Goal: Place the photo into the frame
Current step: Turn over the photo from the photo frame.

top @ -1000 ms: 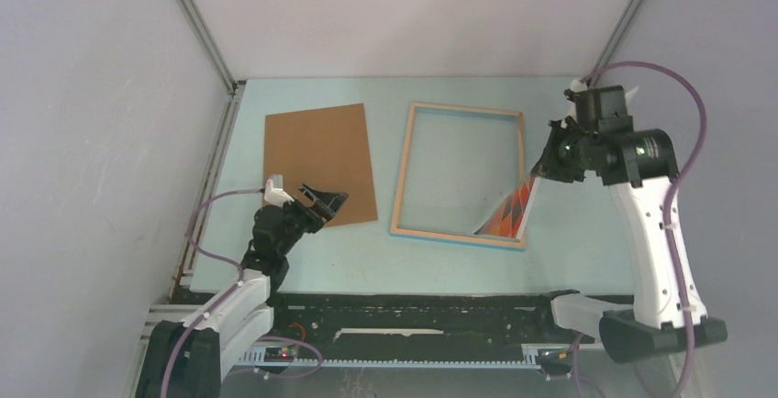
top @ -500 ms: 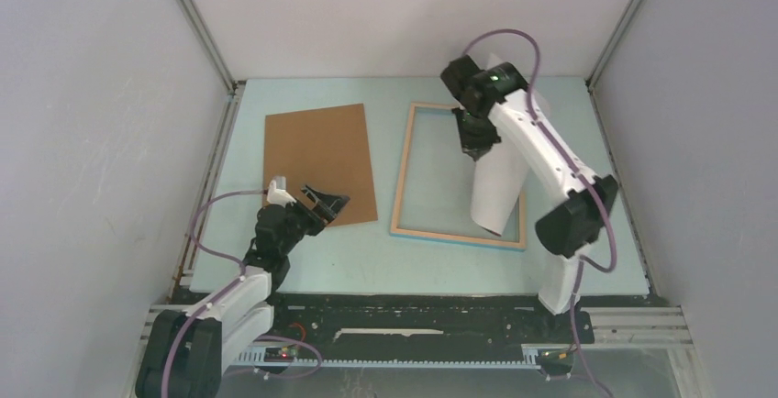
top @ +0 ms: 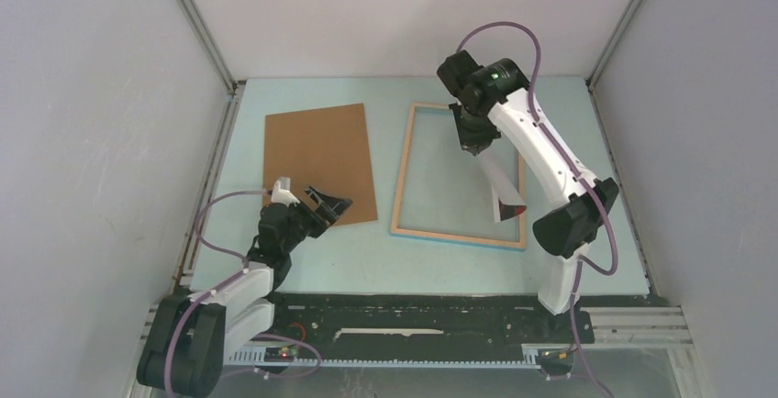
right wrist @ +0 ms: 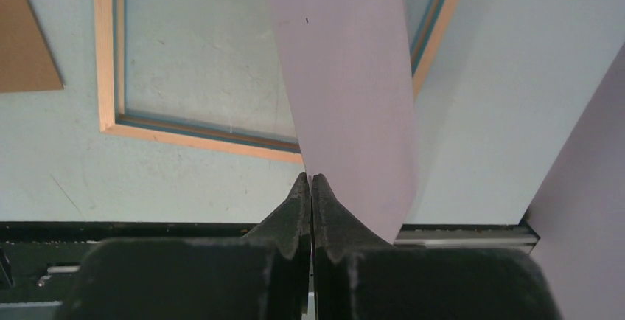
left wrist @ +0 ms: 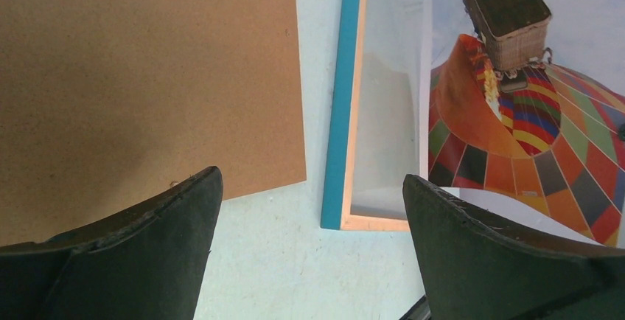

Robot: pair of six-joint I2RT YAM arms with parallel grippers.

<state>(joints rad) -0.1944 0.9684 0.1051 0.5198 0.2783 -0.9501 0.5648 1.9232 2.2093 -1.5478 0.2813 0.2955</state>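
Nearest the bases, the left hand (top: 328, 204) hangs low over the desk (top: 303, 251), fingers spread wide with nothing between them. Just beneath and ahead of it lies the near corner of the brown backing board (left wrist: 147, 77). Farther out, the right hand (right wrist: 311, 180) is pressed together on one edge of the photo (right wrist: 346, 99), pinching it above the far end of the frame (top: 401, 178). From that hand the print hangs down and back toward the bases in a curve. The wrist view shows its plain white back, and the balloon face shows from the left hand's side. Its lower end reaches the near right corner of the frame; whether it touches there cannot be told. The frame lies flat below the right hand, wood side up, a blue edge showing. Assessment: the step in hand is laying the photo into the opening, not yet complete. The next move calls for lowering the pinched edge inside the far rail, sheet kept square so no corner rides over the wood, then release. Desk surface is pale blue-green, lightly scuffed. Beyond the right hand, plain pale panels with metal corner posts enclose the cell.
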